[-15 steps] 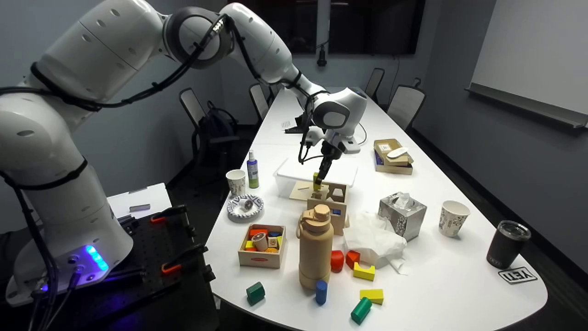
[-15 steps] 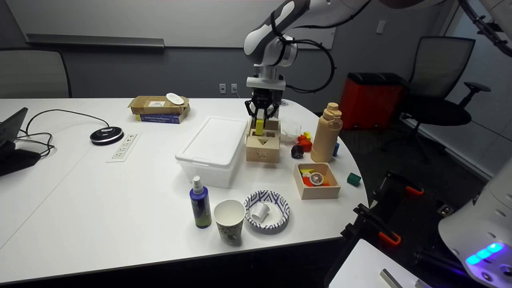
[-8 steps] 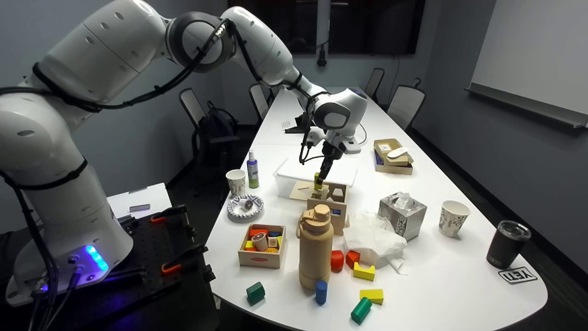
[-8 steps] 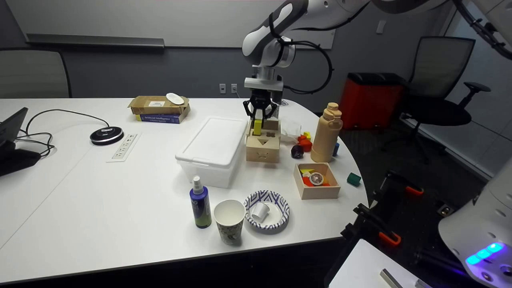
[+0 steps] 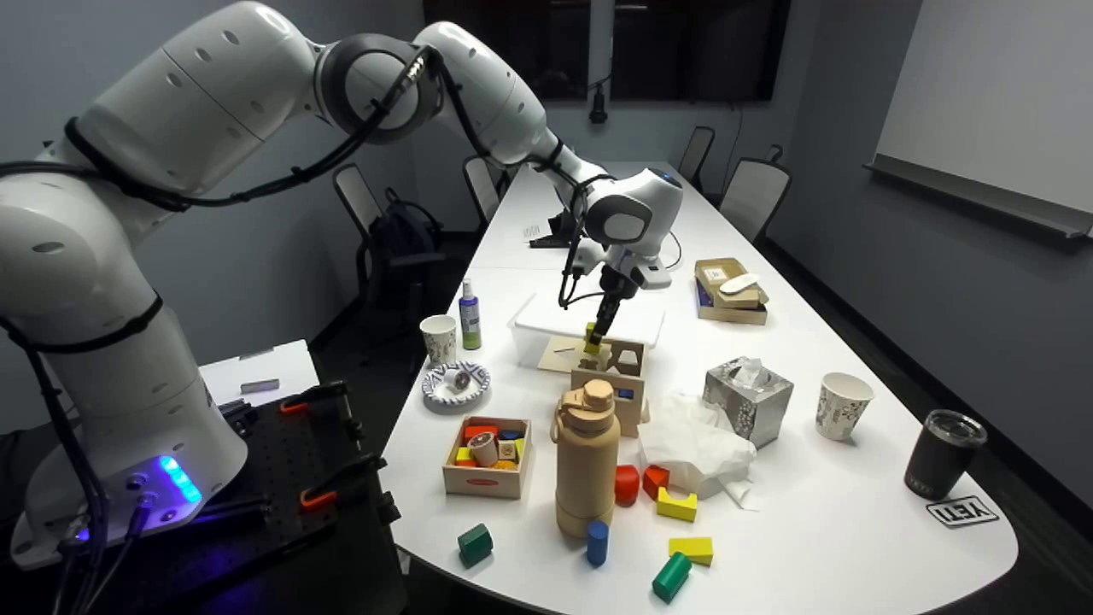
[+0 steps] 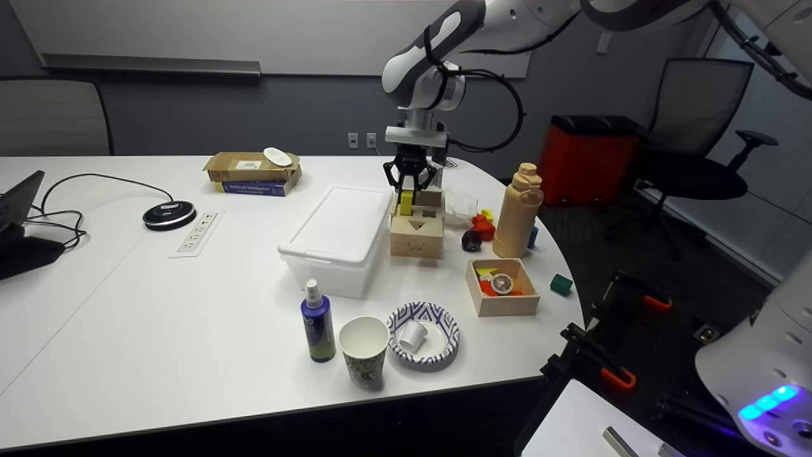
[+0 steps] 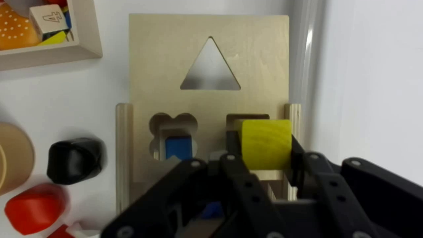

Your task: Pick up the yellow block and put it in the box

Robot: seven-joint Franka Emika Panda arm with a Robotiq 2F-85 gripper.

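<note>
My gripper [image 7: 264,147] is shut on the yellow block [image 7: 266,144], one finger on each side. The block is upright and also shows in both exterior views [image 5: 591,336] [image 6: 406,203]. The pale-wood box [image 7: 205,102] lies under the gripper; its top panel has triangle, clover and rectangular holes. In the wrist view the block covers most of the rectangular hole [image 7: 232,117] and sits right of it, near the box's side rail. I cannot tell whether its lower end touches the panel. A blue block [image 7: 178,147] shows through the clover hole.
A clear plastic bin with a white lid [image 6: 339,222] stands close beside the box. A tan bottle [image 6: 517,212], a black block [image 7: 75,160] and a red block [image 7: 35,208] are on its other side. A tray of coloured blocks [image 6: 507,306] and a tissue box [image 5: 748,401] are nearby.
The gripper, with the yellow block held, has shifted slightly toward the white-lidded bin over the box's top. The box and other objects have not moved.
</note>
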